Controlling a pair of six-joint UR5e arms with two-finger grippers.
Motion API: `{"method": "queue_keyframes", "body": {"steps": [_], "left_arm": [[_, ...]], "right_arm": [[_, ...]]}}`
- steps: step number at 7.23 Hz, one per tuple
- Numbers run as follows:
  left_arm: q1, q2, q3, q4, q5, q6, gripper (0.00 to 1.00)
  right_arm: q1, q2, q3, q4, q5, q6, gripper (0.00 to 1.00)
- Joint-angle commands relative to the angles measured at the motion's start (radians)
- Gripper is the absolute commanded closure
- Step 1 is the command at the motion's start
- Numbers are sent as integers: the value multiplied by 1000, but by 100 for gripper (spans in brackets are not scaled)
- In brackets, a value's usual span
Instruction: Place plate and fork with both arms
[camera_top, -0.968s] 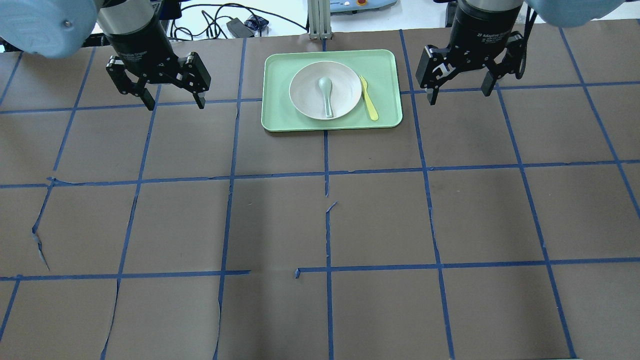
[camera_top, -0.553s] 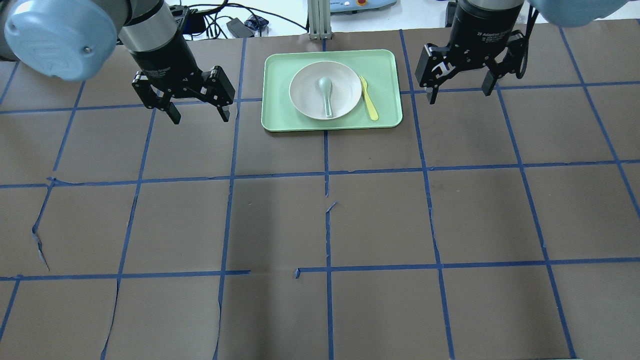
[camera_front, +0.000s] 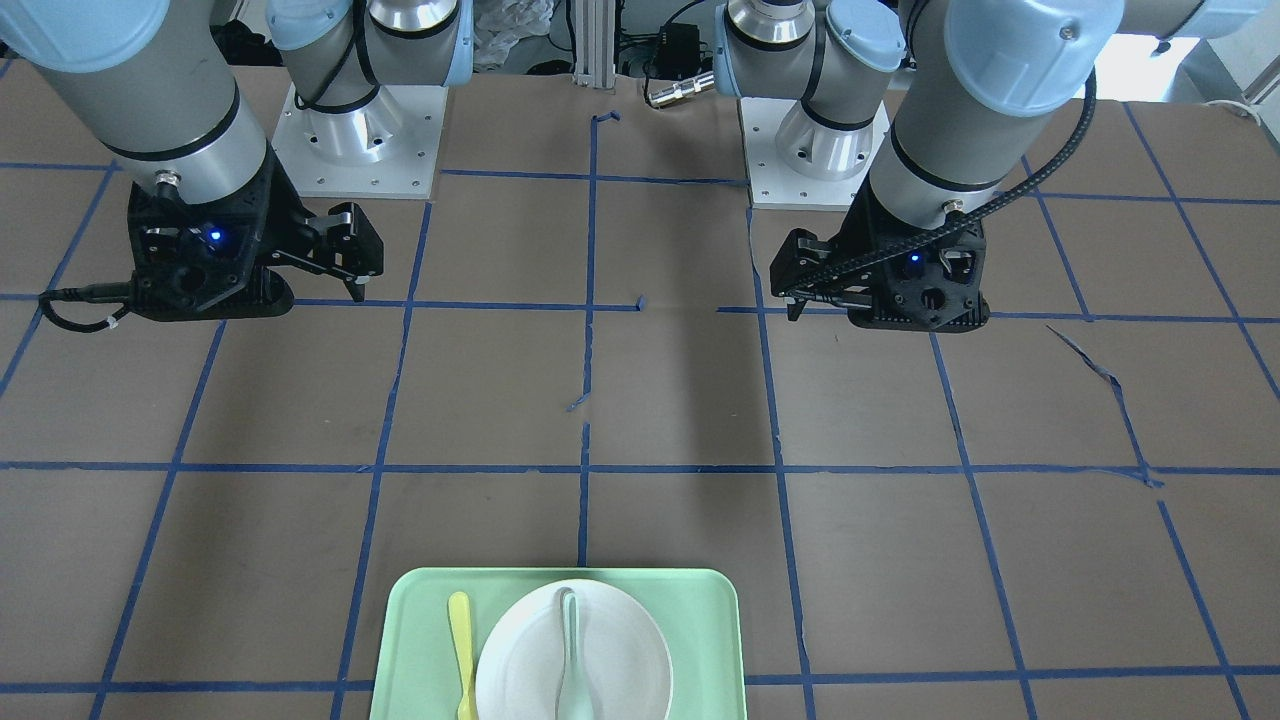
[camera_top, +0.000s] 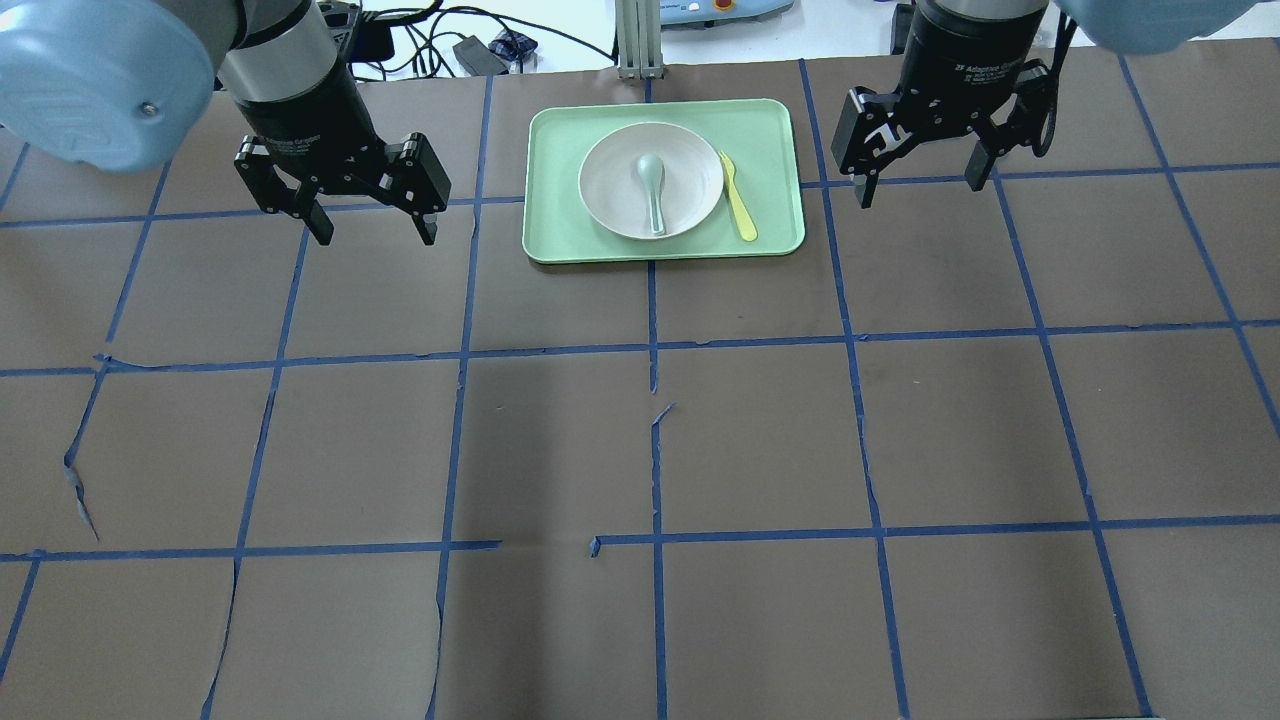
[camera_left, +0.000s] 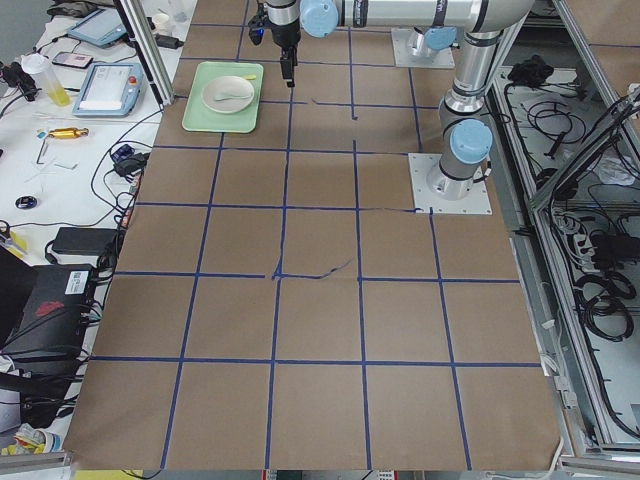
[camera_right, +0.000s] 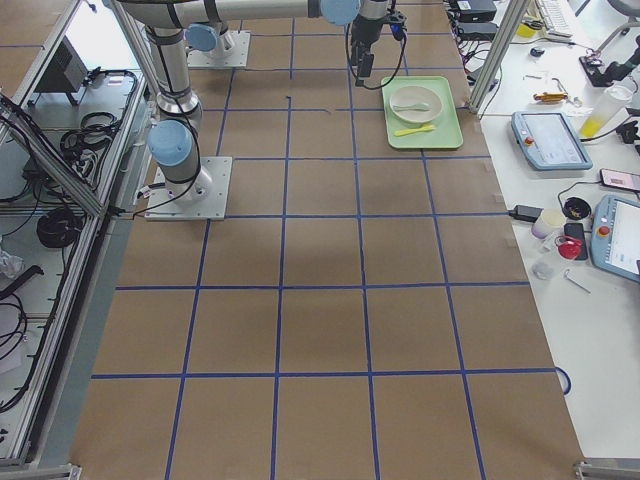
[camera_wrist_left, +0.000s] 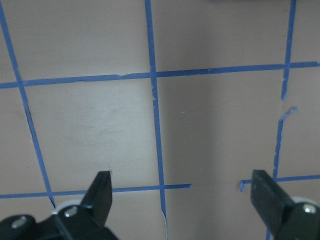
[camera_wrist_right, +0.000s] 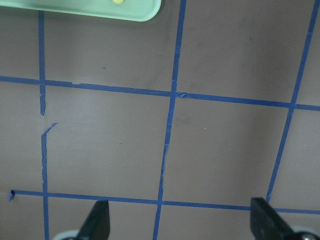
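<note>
The off-white plate (camera_top: 610, 185) sits on the mint-green tray (camera_top: 560, 225) at the far middle of the table, with a pale spoon (camera_top: 652, 185) lying in it. The yellow fork (camera_top: 738, 200) lies on the tray just right of the plate. My left gripper (camera_top: 375, 235) hangs open and empty left of the tray. My right gripper (camera_top: 920, 192) hangs open and empty right of the tray. The left wrist view shows open fingers (camera_wrist_left: 102, 190) over bare table. The right wrist view shows the tray's corner (camera_wrist_right: 100, 10) at the top.
The table is brown paper with a blue tape grid. Cables and a metal post (camera_top: 638, 40) lie beyond the far edge behind the tray. The arm bases (camera_front: 360, 140) stand at the robot's side of the table.
My left gripper moved right toward the tray and a little nearer, then drew back slightly left. My right gripper stayed nearly still. Both stayed open.
</note>
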Motion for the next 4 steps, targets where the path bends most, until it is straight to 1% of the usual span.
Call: {"method": "queue_keyframes", "body": {"steps": [1, 2, 4], "left_arm": [[-2, -5, -2, 1, 13, -2, 0], [-2, -8, -1, 1, 15, -2, 0], [-1, -16, -2, 1, 19, 4, 0]], "right_arm": [[0, -12, -9, -2, 7, 0, 0], [0, -14, -3, 2, 8, 0, 0], [0, -14, -6, 2, 37, 0, 0]]}}
